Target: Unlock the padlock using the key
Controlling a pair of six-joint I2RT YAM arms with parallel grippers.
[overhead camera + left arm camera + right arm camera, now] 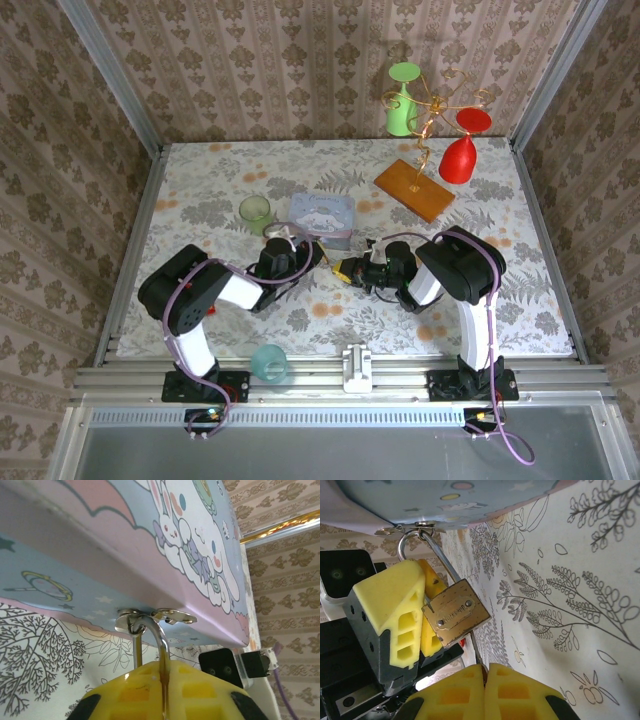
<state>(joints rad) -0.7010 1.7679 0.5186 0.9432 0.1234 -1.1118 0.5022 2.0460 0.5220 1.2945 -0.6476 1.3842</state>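
Note:
A small brass padlock [455,611] hangs by its thin shackle [156,630] from the metal hasp [415,527] of the pale blue cartoon box [322,215]. My left gripper [165,666] is shut on the padlock, and the shackle leg runs down between its yellow fingers [395,610]. Facing it, my right gripper [485,669] is shut on the key [479,655], whose thin blade reaches up to the padlock's lower edge. In the top view the left gripper [303,256] and right gripper [347,270] meet tip to tip just in front of the box. I cannot tell whether the shackle is released.
A green cup [255,212] stands just left of the box and a teal cup [268,362] sits at the near rail. At the back right, a wooden base [414,189] carries a wire stand with a green glass [402,100] and a red glass [462,150]. Patterned walls enclose the table.

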